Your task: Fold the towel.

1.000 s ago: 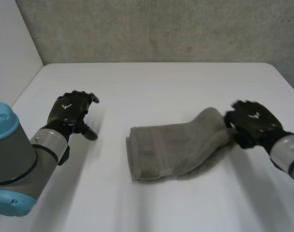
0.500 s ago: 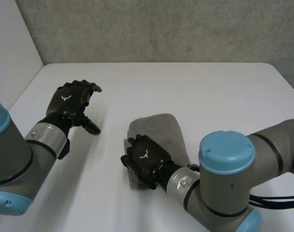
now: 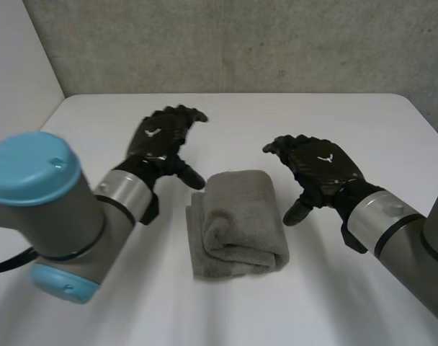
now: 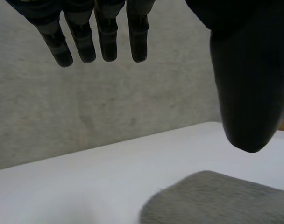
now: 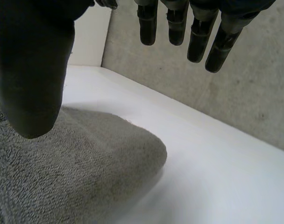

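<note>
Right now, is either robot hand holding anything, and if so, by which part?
Nothing is held. The left robot hand and the right robot hand are open, one each side of the folded towel.

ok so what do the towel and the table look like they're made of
Towel: grey terry cloth, probably cotton; the wrist views show a fuzzy, looped nap. Table: smooth white top with a matt finish, perhaps laminate or painted board; the look leaves that open.

— What's the right hand [image 5: 32, 70] doing?
— Its fingers [image 5: 198, 37] are straight, thumb apart, gripping nothing. The grey towel [image 5: 76, 172] lies below the thumb on the white table [image 5: 216, 168], with a concrete wall [image 5: 254, 93] far beyond.
</note>
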Controlling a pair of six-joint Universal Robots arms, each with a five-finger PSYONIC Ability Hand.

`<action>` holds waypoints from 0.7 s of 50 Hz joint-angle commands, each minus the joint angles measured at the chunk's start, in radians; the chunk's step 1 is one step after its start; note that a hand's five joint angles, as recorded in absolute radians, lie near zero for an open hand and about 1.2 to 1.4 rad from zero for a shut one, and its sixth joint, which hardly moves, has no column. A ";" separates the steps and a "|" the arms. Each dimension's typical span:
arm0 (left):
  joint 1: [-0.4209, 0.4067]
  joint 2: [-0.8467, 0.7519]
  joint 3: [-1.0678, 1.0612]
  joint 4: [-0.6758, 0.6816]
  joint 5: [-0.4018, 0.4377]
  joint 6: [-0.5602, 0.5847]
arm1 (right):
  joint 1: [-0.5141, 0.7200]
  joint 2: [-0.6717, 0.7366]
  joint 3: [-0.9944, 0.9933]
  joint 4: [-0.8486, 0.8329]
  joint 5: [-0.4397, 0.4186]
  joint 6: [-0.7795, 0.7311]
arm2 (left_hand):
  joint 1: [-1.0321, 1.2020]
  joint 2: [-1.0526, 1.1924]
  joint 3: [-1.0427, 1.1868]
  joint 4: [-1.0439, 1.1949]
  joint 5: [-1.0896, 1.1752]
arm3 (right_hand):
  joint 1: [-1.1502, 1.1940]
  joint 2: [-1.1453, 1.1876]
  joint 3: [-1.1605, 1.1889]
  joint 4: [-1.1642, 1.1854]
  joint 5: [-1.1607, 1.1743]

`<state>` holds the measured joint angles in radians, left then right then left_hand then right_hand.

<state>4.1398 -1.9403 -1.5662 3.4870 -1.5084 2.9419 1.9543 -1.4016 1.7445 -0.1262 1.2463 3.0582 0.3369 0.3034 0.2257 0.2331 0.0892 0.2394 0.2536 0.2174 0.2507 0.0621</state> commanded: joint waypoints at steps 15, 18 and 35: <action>-0.131 -0.227 0.141 -0.023 -0.018 0.013 | -0.020 0.268 -0.071 -0.012 0.008 0.027 | -0.079 -0.046 -0.051 -0.059 -0.006 | -0.065 -0.079 -0.043 -0.076 -0.062; -0.139 -0.239 0.133 -0.037 -0.018 0.016 | -0.017 0.313 -0.100 -0.013 0.005 0.063 | -0.079 -0.046 -0.051 -0.059 -0.006 | -0.065 -0.079 -0.043 -0.076 -0.062; -0.060 -0.141 -0.116 -0.059 -0.021 0.167 | 0.096 0.383 -0.184 -0.009 -0.008 0.108 | -0.068 -0.034 -0.051 -0.059 0.006 | -0.065 -0.079 -0.043 -0.076 -0.062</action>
<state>4.0280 -2.1377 -1.5890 3.4168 -1.5298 3.0212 1.9975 -1.0118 1.5673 -0.1381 1.2408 3.1676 0.3369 0.3034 0.2257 0.2332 0.0913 0.2393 0.2536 0.2174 0.2507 0.0621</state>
